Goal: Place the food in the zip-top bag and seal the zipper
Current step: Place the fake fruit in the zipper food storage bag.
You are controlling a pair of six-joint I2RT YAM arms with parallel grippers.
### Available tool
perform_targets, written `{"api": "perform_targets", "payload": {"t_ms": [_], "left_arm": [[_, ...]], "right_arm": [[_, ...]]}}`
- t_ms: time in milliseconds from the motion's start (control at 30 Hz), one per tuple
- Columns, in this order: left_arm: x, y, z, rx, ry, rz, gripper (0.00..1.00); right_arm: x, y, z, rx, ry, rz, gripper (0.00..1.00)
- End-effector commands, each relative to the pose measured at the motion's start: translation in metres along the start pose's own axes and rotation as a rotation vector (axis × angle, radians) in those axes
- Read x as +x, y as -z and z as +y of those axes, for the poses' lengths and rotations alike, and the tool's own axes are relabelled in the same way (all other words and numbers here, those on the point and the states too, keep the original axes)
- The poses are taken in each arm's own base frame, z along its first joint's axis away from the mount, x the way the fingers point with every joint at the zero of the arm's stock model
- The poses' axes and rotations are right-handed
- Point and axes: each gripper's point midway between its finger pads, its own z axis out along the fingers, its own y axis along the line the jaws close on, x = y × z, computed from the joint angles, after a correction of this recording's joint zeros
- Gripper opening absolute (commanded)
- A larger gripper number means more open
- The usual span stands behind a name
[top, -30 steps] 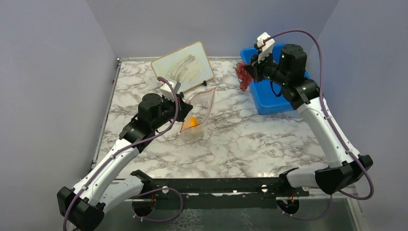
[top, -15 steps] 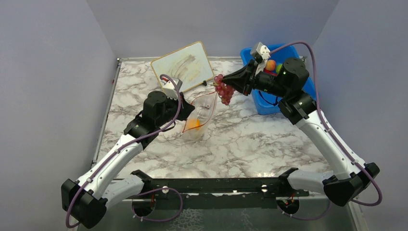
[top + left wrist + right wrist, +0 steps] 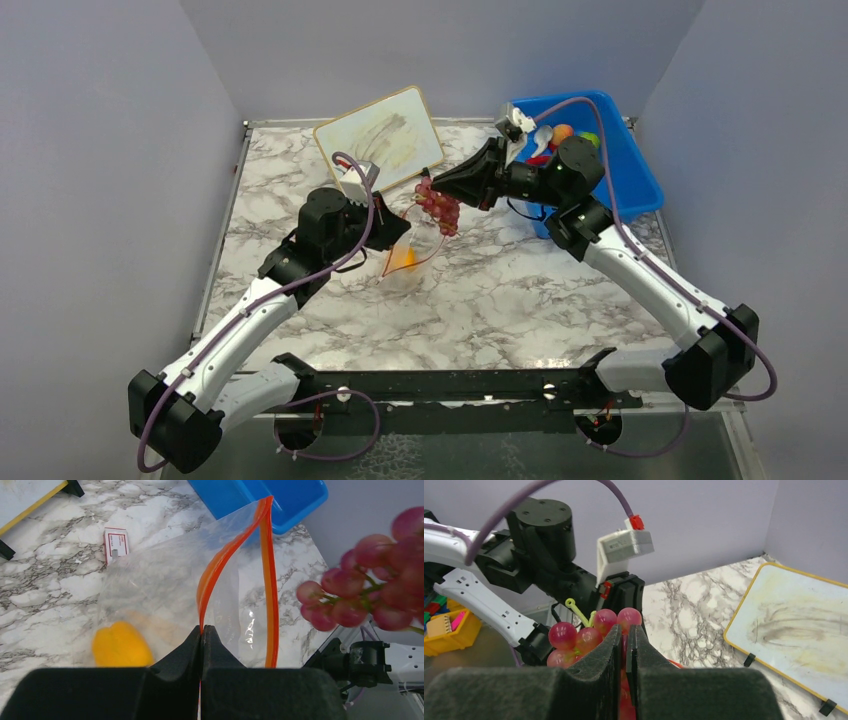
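The clear zip-top bag (image 3: 418, 240) stands open in mid table, with its orange-red zipper (image 3: 267, 575) spread apart. My left gripper (image 3: 201, 628) is shut on the near zipper strip and holds the mouth up. An orange-yellow pepper (image 3: 121, 645) lies inside the bag (image 3: 165, 580); it also shows in the top view (image 3: 402, 256). My right gripper (image 3: 436, 188) is shut on the purple-red grape bunch (image 3: 440, 208), which hangs just above the bag's mouth. The grapes show in the right wrist view (image 3: 583, 639) and the left wrist view (image 3: 380, 580).
A blue bin (image 3: 628, 170) at the back right holds several other toy foods (image 3: 562, 133). A small whiteboard on a stand (image 3: 380, 135) is behind the bag. A small red-and-white card (image 3: 116, 541) lies on the marble beyond the bag.
My right gripper carried the grape bunch from over the blue bin leftward to just above the bag's mouth. My left gripper kept its hold on the zipper.
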Motion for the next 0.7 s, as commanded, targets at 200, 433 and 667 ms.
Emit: {"api": "perform_targets", "payload": {"t_ms": [200, 433, 667], "left_arm": [[-0.022, 0.006, -0.023, 0.092, 0.024, -0.054, 0.0], [-0.026, 0.007, -0.026, 0.099, 0.026, -0.07, 0.0], [-0.022, 0.007, -0.026, 0.103, 0.015, -0.055, 0.0]], "right_arm": [[0.019, -0.02, -0.011, -0.055, -0.074, -0.041, 0.01], [0.054, -0.02, -0.014, -0.092, -0.026, 0.035, 0.01], [0.114, -0.007, -0.033, -0.081, 0.17, 0.208, 0.01]]}}
